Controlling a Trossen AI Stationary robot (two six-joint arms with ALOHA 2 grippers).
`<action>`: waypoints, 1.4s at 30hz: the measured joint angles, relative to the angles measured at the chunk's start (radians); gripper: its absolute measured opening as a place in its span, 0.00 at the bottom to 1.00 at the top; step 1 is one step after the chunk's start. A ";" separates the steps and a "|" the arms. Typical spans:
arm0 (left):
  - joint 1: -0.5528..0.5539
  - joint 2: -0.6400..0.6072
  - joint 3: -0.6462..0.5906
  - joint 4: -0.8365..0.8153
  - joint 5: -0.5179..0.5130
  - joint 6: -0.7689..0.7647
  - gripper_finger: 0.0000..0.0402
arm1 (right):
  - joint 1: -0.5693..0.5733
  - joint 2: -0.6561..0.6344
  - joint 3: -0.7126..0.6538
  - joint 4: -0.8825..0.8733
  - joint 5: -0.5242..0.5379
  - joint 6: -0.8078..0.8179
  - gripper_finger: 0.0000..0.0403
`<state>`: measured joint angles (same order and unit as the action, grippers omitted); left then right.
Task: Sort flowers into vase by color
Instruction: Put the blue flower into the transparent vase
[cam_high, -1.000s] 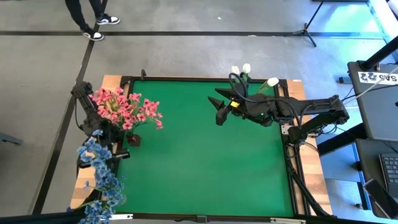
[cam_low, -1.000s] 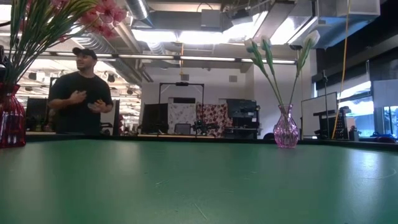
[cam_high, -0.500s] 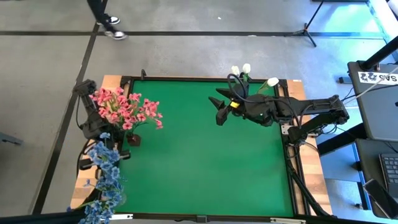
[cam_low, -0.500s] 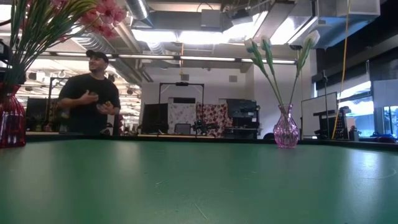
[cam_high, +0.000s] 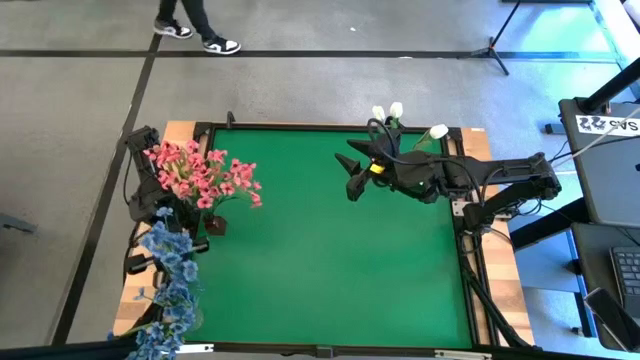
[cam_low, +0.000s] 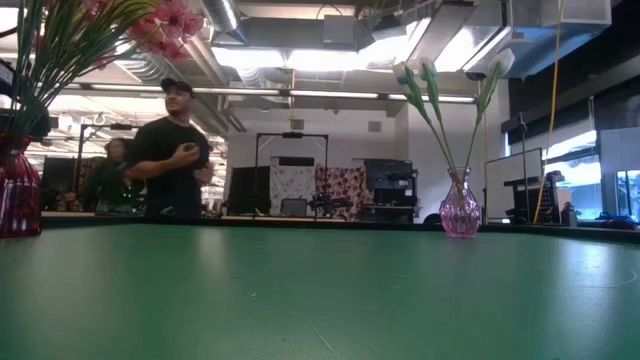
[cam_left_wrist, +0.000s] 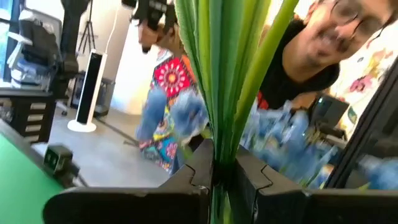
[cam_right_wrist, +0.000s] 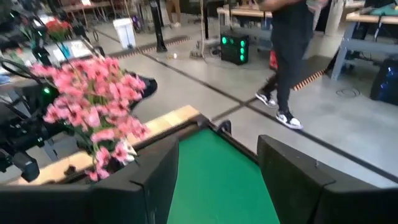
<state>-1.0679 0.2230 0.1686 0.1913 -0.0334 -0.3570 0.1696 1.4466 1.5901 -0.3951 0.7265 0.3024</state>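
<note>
Left gripper (cam_left_wrist: 214, 180) is clamped on the green stems of the blue flowers (cam_high: 170, 275) at the left edge of the green surface (cam_high: 330, 250), beside the pink flowers (cam_high: 200, 175). Right gripper (cam_high: 352, 172) hovers with fingers apart near the white flowers (cam_high: 397, 112) at the far edge
</note>
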 joint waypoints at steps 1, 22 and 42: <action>0.000 0.000 0.014 -0.002 0.000 0.001 0.05 | 0.000 0.002 0.000 0.018 0.000 -0.015 0.54; 0.000 0.259 0.391 -0.050 -0.170 0.141 0.04 | 0.001 0.010 0.000 0.031 -0.011 -0.107 0.54; 0.059 0.488 0.847 -0.121 -0.643 0.393 0.04 | 0.136 0.031 0.000 0.103 -0.070 -0.232 0.54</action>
<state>-1.0092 0.7111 1.0159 0.0702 -0.6760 0.0357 0.3055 1.4779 1.5906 -0.2918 0.6565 0.0709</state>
